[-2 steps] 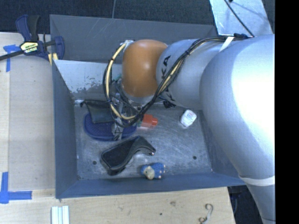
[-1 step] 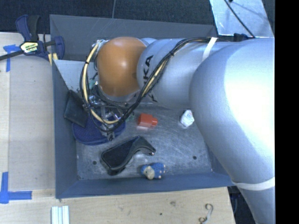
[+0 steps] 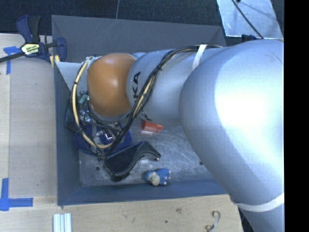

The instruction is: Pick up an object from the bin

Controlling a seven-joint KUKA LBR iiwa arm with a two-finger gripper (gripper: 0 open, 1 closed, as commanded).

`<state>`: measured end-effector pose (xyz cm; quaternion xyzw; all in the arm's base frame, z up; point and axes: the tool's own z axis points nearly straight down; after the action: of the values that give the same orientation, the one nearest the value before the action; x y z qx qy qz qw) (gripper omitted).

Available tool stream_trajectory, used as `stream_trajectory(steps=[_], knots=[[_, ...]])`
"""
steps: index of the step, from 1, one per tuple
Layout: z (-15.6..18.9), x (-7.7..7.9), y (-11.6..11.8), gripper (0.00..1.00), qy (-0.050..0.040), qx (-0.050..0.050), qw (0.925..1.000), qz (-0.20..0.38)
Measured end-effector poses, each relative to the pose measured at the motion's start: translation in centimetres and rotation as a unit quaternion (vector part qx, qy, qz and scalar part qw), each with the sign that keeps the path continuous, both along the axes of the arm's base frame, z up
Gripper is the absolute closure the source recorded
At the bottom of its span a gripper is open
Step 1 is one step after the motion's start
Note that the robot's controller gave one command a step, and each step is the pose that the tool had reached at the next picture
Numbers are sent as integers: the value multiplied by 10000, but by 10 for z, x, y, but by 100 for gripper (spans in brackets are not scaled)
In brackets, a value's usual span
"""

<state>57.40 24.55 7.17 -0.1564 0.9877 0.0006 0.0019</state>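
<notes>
We see the tool low over a curved blue thing just left of the smooth black curved shell; whether it is open or closed we cannot tell. A red block lies just above that shell.

Big arm fills bin middle and right. Left side crowded: cables, blue thing, black thing packed close. Blue toy by front wall. Red block beside arm. Bare floor open between red block and blue toy, also front left corner.
</notes>
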Motion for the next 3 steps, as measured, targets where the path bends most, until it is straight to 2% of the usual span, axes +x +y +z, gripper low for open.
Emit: stream_trajectory(steps=[1,2,3], knots=[[0,-86,-2,0,-22,12,9959,901],[-1,-23,-10,0,10,-9,9337,3581],[-1,-23,-10,100,3,-10,9341,3569]])
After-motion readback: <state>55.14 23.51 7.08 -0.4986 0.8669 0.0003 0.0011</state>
